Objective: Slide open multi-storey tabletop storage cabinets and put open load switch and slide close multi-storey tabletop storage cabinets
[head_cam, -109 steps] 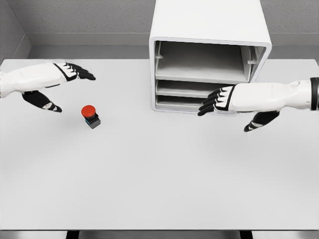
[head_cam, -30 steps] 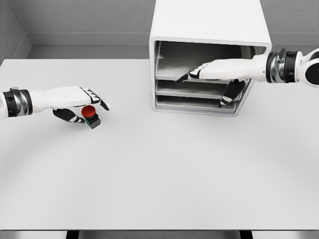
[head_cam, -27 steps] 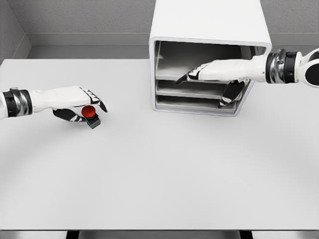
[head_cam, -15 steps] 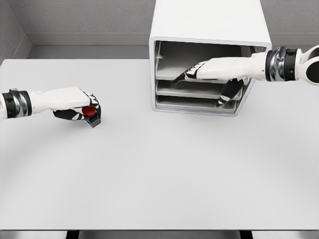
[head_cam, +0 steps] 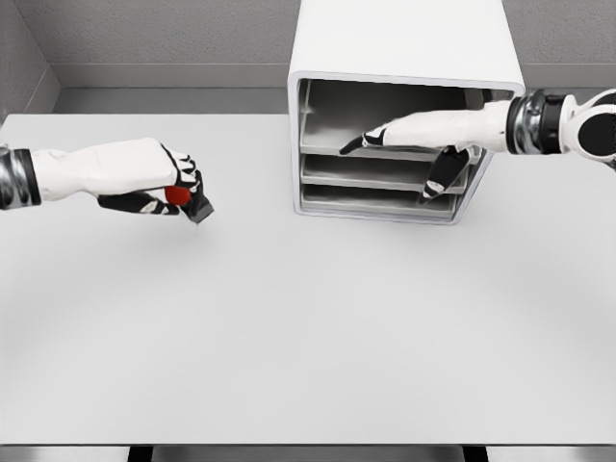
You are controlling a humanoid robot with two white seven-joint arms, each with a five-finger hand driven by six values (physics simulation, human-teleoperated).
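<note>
The load switch (head_cam: 183, 199), a red round button on a small dark body, is lifted off the table at the left, tilted. My left hand (head_cam: 176, 190) is shut on it, fingers curled over the red cap. The white multi-storey cabinet (head_cam: 404, 48) stands at the back, right of the middle, its front showing three grey shelves. My right hand (head_cam: 385, 137) reaches into its front from the right, fingers stretched flat over the top tray (head_cam: 332, 149), thumb hanging down in front of the middle level. It holds nothing.
The white table (head_cam: 308, 327) spreads wide in front of the cabinet. A grey wall runs along the back edge. The table's near edge shows at the bottom of the view.
My left hand closed around the switch and raised it off the table, shifting slightly right. My right hand stayed at the top tray, fingers a little higher.
</note>
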